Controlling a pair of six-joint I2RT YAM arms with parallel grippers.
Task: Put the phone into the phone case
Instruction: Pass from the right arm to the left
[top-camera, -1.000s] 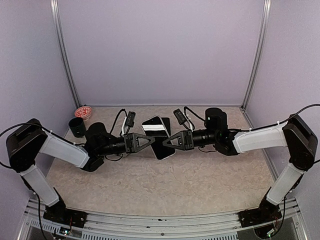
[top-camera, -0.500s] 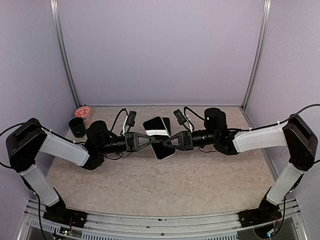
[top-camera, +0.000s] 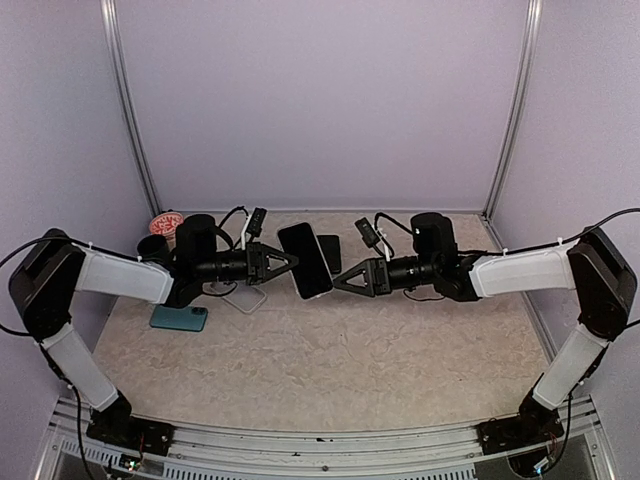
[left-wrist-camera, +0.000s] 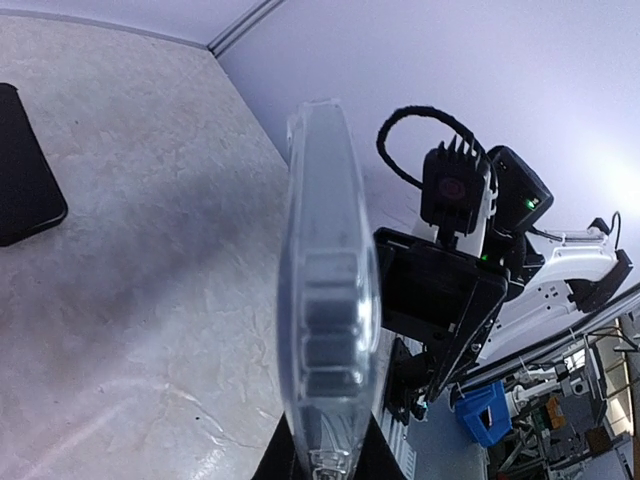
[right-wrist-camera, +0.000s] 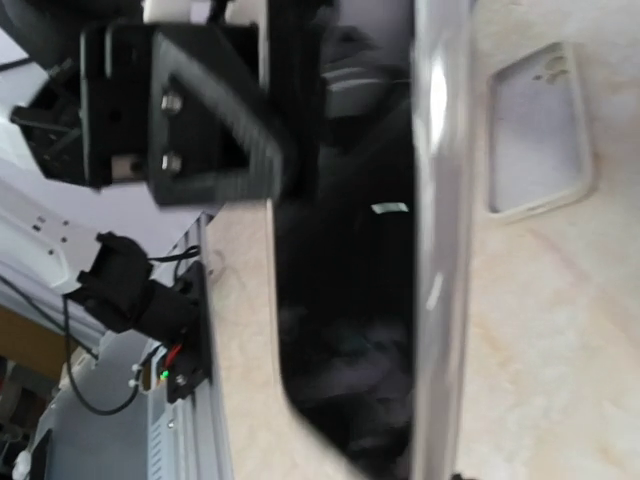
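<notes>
So the phone (top-camera: 305, 260) is up in the air over the middle of the table (top-camera: 400, 350). It's a dark glass slab with a shiny metal rim, tilted so its long side runs from about 11 to 5 o'clock in the overhead view. The left jaws are pinched shut on it at its 9 o'clock edge, one pad on the screen and one on the back. The left wrist cam sees it dead edge-on, side buttons and all.

Handling-wise I'd call it stiff, fairly dense for its size, and slick on both faces. It won't flex, but it could slide or pivot in a pinch that's only at one edge. I'd grip it flat across the faces near the middle of a long side and keep off the buttons.

The phone case (top-camera: 243, 297) looks like clear soft plastic. It's lying flat on the table at roughly 8 o'clock from the phone, open side up as far as I can tell. It's light and bendy, so it'll probably skate around unless something pins it.

Pose: the left arm (top-camera: 120, 285) is stretched low and nearly level, pointing toward 3 o'clock. The right arm (top-camera: 520, 272) mirrors it, pointing toward 9 o'clock. The right jaws sit just beside the phone's 4 o'clock corner, and I can't tell if they're spread or touching it.

There's also a teal phone (top-camera: 180, 318) further out at 8 o'clock, and a black slab (top-camera: 330, 250) on the table just behind the held phone at 1 o'clock.
</notes>
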